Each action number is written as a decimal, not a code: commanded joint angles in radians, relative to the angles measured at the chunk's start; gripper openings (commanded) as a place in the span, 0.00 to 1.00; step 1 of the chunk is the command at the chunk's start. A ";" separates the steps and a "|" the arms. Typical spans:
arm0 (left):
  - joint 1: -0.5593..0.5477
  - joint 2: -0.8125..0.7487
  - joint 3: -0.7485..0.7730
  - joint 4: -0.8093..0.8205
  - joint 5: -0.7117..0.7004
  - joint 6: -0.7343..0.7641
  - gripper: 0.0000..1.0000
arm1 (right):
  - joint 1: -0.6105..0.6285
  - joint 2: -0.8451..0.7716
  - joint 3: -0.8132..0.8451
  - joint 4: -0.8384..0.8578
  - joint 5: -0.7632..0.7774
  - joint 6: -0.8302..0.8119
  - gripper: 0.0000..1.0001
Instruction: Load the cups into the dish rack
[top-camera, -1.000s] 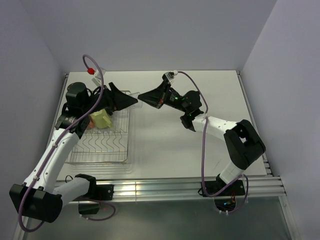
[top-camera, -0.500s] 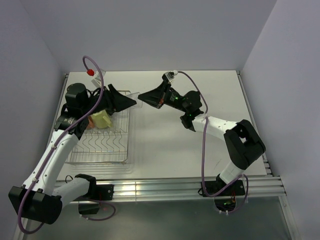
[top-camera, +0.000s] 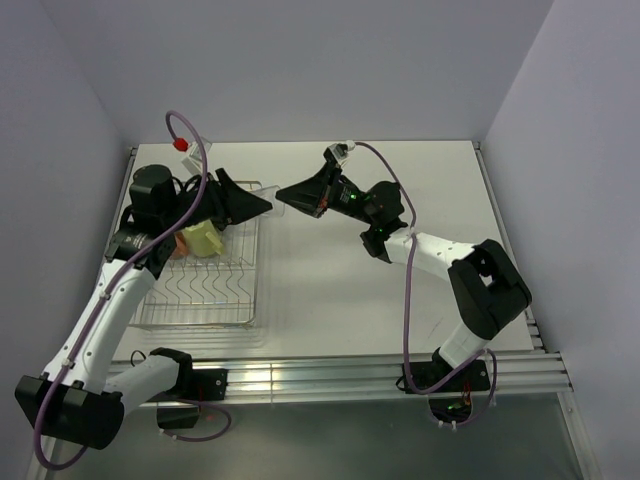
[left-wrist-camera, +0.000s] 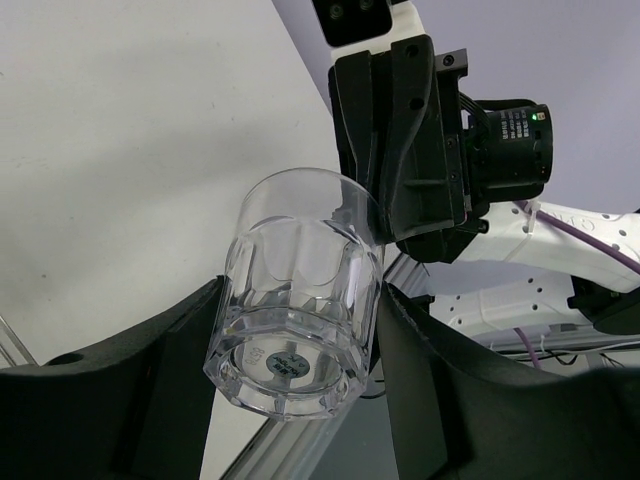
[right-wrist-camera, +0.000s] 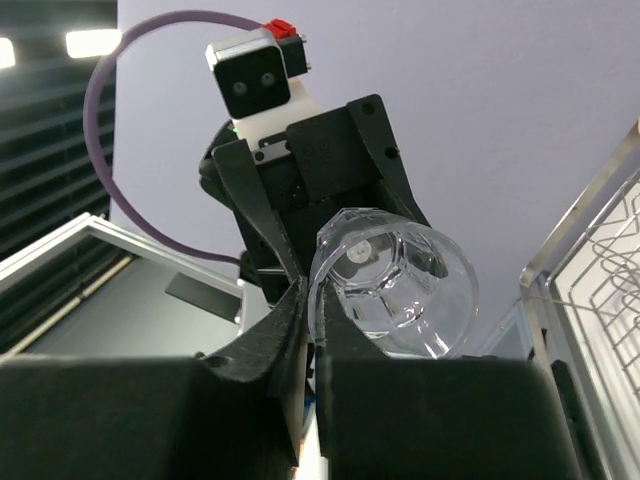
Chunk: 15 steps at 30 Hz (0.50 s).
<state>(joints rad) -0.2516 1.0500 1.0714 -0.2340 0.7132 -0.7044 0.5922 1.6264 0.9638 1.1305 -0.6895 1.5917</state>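
Observation:
A clear glass tumbler (top-camera: 276, 206) hangs in the air between my two grippers, above the right edge of the dish rack (top-camera: 200, 292). My right gripper (top-camera: 283, 193) is shut on its rim, one finger inside and one outside, as the right wrist view shows (right-wrist-camera: 318, 300). My left gripper (top-camera: 266, 205) has its fingers against both sides of the tumbler's body (left-wrist-camera: 300, 290) near the base. A pale yellow-green cup (top-camera: 203, 238) stands in the rack, with something orange (top-camera: 177, 250) beside it. The other cups are hidden or out of view.
The silver wire rack sits on a clear tray at the table's left side, and its corner shows in the right wrist view (right-wrist-camera: 600, 260). The white table (top-camera: 400, 290) stretches right of it. Grey walls close in the left, back and right.
The left arm's lower links have shifted slightly. Both grippers and the tumbler stay in about the same place.

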 joint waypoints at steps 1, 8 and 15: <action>-0.003 -0.028 0.090 -0.034 -0.012 0.045 0.00 | -0.006 -0.046 0.006 -0.024 0.010 -0.078 0.11; -0.003 -0.030 0.188 -0.226 -0.084 0.134 0.00 | -0.006 -0.140 -0.004 -0.293 0.068 -0.264 0.49; -0.003 -0.019 0.240 -0.402 -0.230 0.200 0.00 | -0.012 -0.204 0.026 -0.555 0.156 -0.417 0.51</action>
<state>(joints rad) -0.2539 1.0420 1.2564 -0.5507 0.5682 -0.5602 0.5903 1.4666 0.9592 0.7265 -0.5888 1.2881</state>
